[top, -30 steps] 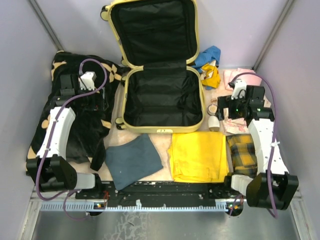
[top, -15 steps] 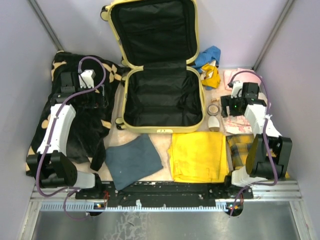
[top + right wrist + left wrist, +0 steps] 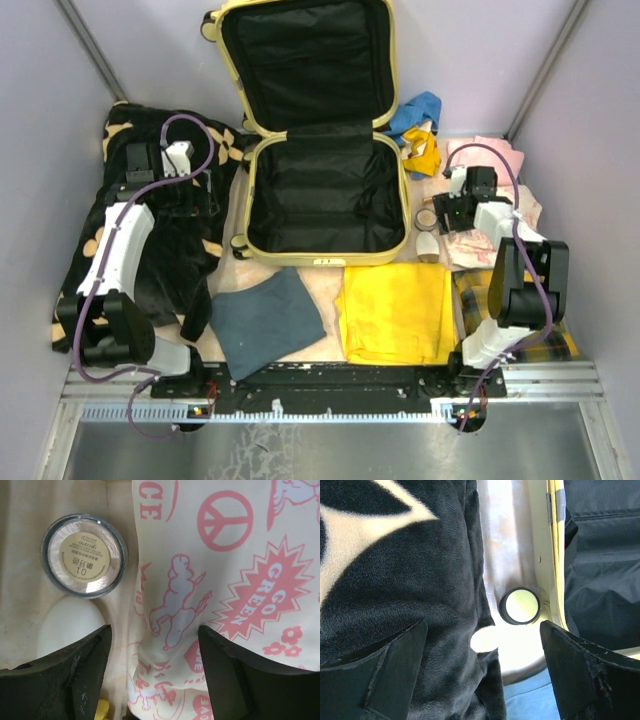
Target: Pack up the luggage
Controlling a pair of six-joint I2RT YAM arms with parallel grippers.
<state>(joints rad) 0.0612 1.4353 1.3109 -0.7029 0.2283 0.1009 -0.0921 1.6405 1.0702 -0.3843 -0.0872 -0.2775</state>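
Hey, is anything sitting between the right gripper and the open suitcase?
Yes. A round jar and a white oval object lie between the right gripper and the right wall of the suitcase.

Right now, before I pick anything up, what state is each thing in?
Yellow suitcase, open, both halves empty.
Left gripper, open, over the edge of the black flowered blanket.
Right gripper, open, over the pink-printed cloth.
Round compact, closed, lying flat.
Yellow cloth, folded, outside the suitcase.
Blue-grey cloth, folded flat.
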